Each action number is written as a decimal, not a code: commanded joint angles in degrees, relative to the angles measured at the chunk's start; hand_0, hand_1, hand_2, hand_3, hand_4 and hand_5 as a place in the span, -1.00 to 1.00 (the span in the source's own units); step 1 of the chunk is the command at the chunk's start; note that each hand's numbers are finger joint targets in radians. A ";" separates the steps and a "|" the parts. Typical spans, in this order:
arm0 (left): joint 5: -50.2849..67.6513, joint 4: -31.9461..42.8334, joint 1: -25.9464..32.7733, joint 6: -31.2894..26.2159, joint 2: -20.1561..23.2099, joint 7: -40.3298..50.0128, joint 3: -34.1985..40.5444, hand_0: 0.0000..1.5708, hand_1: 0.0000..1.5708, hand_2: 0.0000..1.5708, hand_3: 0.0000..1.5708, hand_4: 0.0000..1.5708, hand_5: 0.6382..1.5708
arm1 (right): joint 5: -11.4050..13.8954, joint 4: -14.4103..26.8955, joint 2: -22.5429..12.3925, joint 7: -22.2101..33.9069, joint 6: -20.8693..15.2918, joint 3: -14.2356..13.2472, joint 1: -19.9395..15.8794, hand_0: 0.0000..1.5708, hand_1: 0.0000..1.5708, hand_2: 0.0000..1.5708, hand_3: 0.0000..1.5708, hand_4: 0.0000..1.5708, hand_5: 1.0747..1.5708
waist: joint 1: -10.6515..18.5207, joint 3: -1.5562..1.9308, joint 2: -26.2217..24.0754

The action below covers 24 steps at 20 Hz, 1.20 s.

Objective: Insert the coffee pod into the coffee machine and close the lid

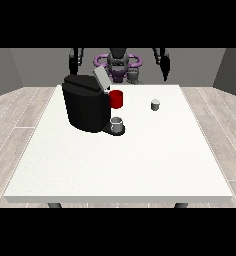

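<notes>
The hand at the view's right (165, 74) hangs at the end of its dark forearm above the table's far edge, well behind the coffee pod and touching nothing; I cannot tell from here how it is set. The hand at the view's left (73, 64) hangs the same way behind the coffee machine, partly hidden by it, and I cannot make out its state either.

I see the coffee pod (155, 104), a small pale grey cylinder, standing upright on the white table (115, 165) in the far right part of the top, well apart from the machine and clear of both hands. The coffee machine (85, 107) is a black block in the far left part of the table. Its grey lid (101, 78) is tilted up and back, so the top is open. A red part (116, 99) sticks out at the machine's right side, and below it a grey cup (117, 124) stands on the machine's black base. The robot's torso (118, 64) is behind the table's far edge, between the two arms.
</notes>
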 commanded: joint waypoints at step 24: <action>-1.38 13.03 -8.58 -11.43 11.70 -4.08 7.42 -1.00 -1.00 -1.00 -1.00 -1.00 1.00 | -1.21 -0.81 5.37 -5.25 -11.20 -1.66 -2.35 -1.00 -1.00 -1.00 -1.00 -0.76 1.00 | -5.38 -0.24 1.43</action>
